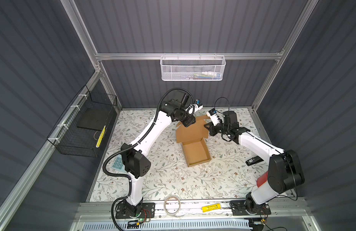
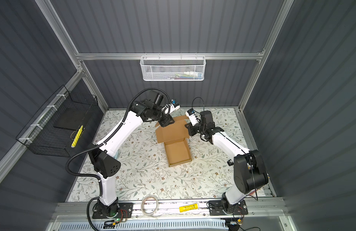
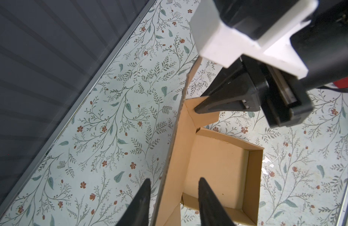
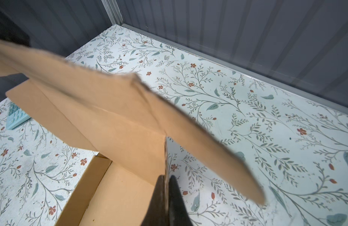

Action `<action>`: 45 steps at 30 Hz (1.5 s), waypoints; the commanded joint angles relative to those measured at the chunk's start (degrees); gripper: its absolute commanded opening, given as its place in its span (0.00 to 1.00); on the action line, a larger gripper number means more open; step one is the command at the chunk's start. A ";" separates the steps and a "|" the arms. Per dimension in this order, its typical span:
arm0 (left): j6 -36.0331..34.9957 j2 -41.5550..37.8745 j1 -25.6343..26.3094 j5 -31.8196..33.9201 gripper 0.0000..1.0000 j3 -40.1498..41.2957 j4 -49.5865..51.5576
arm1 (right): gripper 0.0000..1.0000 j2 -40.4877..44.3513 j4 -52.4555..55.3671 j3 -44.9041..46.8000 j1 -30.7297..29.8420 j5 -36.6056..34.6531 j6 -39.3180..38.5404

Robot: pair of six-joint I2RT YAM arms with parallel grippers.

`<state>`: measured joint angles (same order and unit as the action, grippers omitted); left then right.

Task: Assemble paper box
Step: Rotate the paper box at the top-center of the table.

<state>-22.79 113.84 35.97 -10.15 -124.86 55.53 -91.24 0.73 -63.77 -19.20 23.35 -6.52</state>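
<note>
The brown paper box (image 1: 196,153) (image 2: 178,153) sits mid-table with its tray folded up and its lid (image 1: 190,130) raised at the far end. My left gripper (image 3: 175,178) (image 1: 186,125) is open. Its fingers (image 3: 143,195) straddle the lid's far edge without pinching it. My right gripper (image 4: 166,177) (image 1: 206,128) is shut on the lid's side flap (image 4: 130,137), at the lid's right edge. In the left wrist view the right gripper (image 3: 198,110) pinches that flap (image 3: 206,117) just above the tray (image 3: 216,168).
A tape roll (image 1: 172,205) and a yellow tube (image 1: 211,208) lie on the front rail. A teal calculator (image 1: 118,163) lies by the left arm, a black device (image 1: 253,161) by the right arm. A black wire basket (image 1: 87,124) hangs left, a white mesh basket (image 1: 193,69) behind.
</note>
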 commanded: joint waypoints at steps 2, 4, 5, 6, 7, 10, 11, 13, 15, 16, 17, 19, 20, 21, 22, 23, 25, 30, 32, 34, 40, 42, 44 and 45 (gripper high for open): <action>3.59 -3.17 0.20 4.91 0.48 0.96 -1.93 | 0.05 2.32 -1.31 1.45 -1.24 -3.16 0.06; 5.76 -4.39 0.09 7.83 0.49 2.31 -3.21 | 0.05 2.88 -0.76 1.56 -1.79 -5.57 0.24; 6.82 -5.55 0.13 9.69 0.50 3.86 -4.38 | 0.05 3.23 -0.29 1.59 -1.97 -6.51 0.41; 7.69 -6.62 0.16 11.17 0.50 5.56 -5.51 | 0.05 3.55 0.14 1.65 -2.14 -7.09 0.54; 8.68 -8.05 -0.01 12.97 0.51 7.89 -7.04 | 0.05 3.93 0.54 1.71 -2.24 -7.70 0.63; 12.30 -12.32 -1.80 15.87 0.51 14.96 -11.93 | 0.05 4.89 1.37 2.31 -2.44 -9.72 1.44; 13.85 -13.56 -3.16 15.36 0.51 16.77 -13.03 | 0.05 5.02 1.67 2.33 -2.51 -10.30 1.88; 16.52 -15.85 -5.93 13.44 0.51 20.22 -15.10 | 0.05 5.02 2.24 2.46 -2.66 -10.87 2.39; 18.32 -17.97 -8.80 10.34 0.51 23.21 -16.75 | 0.05 5.11 2.31 2.76 -2.86 -11.35 2.65; 18.92 -18.95 -9.77 9.33 0.51 24.49 -17.30 | 0.05 5.11 2.26 3.01 -2.98 -11.48 2.74; 19.07 -19.73 -10.29 8.92 0.50 25.57 -17.61 | 0.05 5.11 2.17 3.12 -3.09 -11.54 2.82; 19.17 -20.73 -10.57 7.99 0.50 27.57 -18.00 | 0.05 5.02 2.22 3.13 -3.29 -11.39 2.92; 19.42 -21.23 -10.58 7.44 0.49 28.78 -18.38 | 0.05 5.02 2.46 3.04 -3.38 -11.34 2.94; 19.63 -21.65 -10.66 6.90 0.49 29.73 -18.81 | 0.05 4.94 2.65 2.97 -3.54 -11.31 2.89; 19.95 -22.09 -10.65 6.49 0.49 31.52 -19.85 | 0.05 4.97 2.87 2.87 -3.63 -11.24 2.70; 20.42 -22.56 -10.87 6.17 0.48 33.44 -20.94 | 0.05 5.05 2.95 2.94 -3.73 -11.16 2.58; 21.76 -23.11 -11.64 4.61 0.48 36.88 -22.98 | 0.05 5.11 2.80 3.03 -3.75 -10.92 2.40; 24.86 -23.64 -14.22 0.34 0.47 42.97 -27.62 | 0.05 5.20 2.66 3.04 -3.86 -9.61 1.88; 25.45 -23.83 -14.90 -0.76 0.47 45.65 -29.16 | 0.05 5.20 2.77 2.90 -3.86 -9.04 1.71; 25.85 -23.69 -15.41 -1.42 0.47 46.91 -30.39 | 0.05 5.28 2.77 2.86 -3.86 -8.55 1.60; 27.07 -21.63 -16.01 -4.10 0.47 48.74 -34.99 | 0.05 5.37 2.94 2.68 -4.13 -7.58 1.31; 27.59 -20.59 -16.10 -4.87 0.47 49.00 -36.73 | 0.05 5.22 3.14 2.43 -4.29 -7.52 1.26; 28.36 -19.61 -16.17 -5.16 0.47 49.35 -38.58 | 0.05 5.11 3.35 2.25 -4.47 -7.62 1.10; 28.64 -19.29 -16.19 -5.40 0.47 49.48 -39.39 | 0.05 5.11 3.53 2.12 -4.51 -7.62 0.99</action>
<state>4.14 92.86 20.14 -13.28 -76.38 20.01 -86.83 3.29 -61.08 -23.31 14.90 -4.78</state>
